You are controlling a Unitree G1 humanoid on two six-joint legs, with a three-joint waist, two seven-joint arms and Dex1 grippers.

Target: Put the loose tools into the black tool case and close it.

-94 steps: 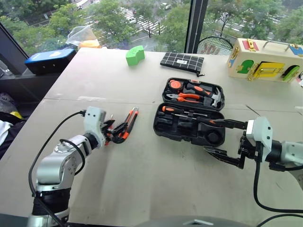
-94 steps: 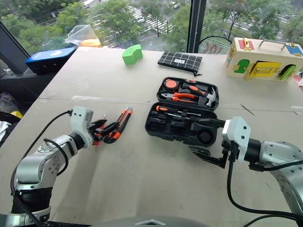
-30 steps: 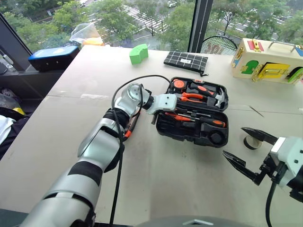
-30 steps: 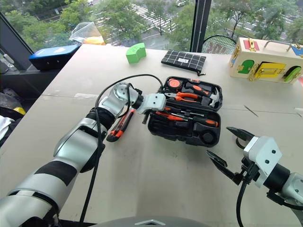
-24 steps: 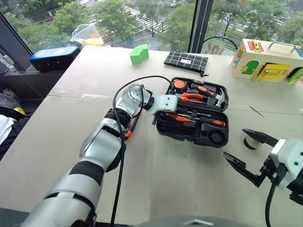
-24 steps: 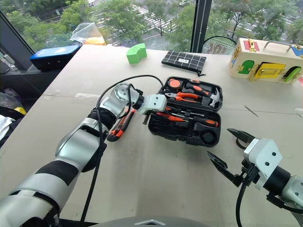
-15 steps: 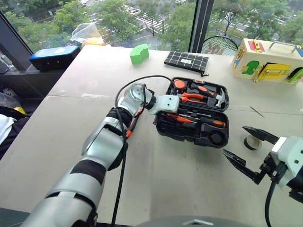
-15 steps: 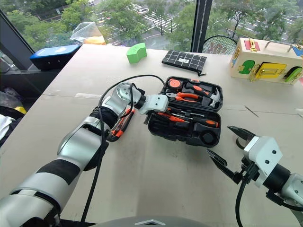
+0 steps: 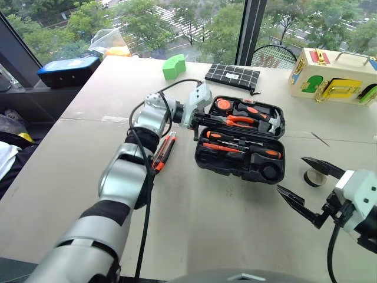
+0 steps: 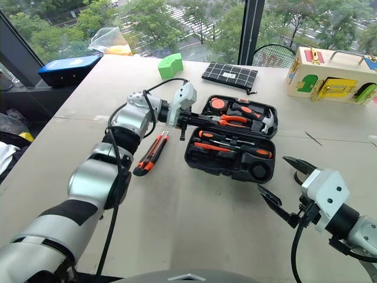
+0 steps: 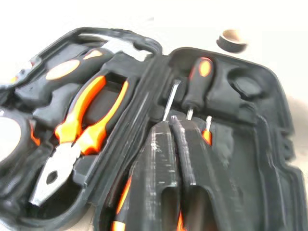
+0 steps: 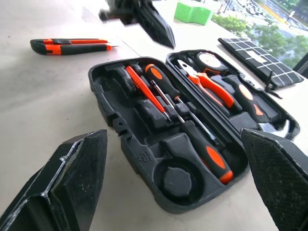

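The left end effector (image 9: 195,119) is hovering with its fingers pressed together and nothing between them, right over the hinge edge of the black tool case (image 9: 241,141), which is sitting open on the surface (image 9: 194,218). Two screwdrivers (image 12: 166,86) and a thin orange tester are already lying in the moulded slots just beyond its tips, with the pliers (image 11: 79,132) and hammer sitting in the lid half off to one side.

Still loose: the utility knife (image 9: 163,151) is lying on the surface just behind and below the left end effector, beside its forearm, and the tape roll (image 9: 313,177) is sitting just past the upper finger of the right end effector (image 9: 307,188), which is gaping wide and empty, well short of the case.

What's worrying here:
- The left arm's cable is looping right above the knife. If the arm is swinging back for it, the cable or forearm could be nudging the knife out of line, and it's a flat thing that's hard to get a pinch on.
- The closed fingertips are hanging close to the case rim. Dropping low there could be shoving the case or flipping the lid.
- The screwdrivers look only loosely seated, so any bump could be popping them out, and the lid won't be latching over a proud handle.
- The tape roll could be rolling off if the right finger clips its edge.
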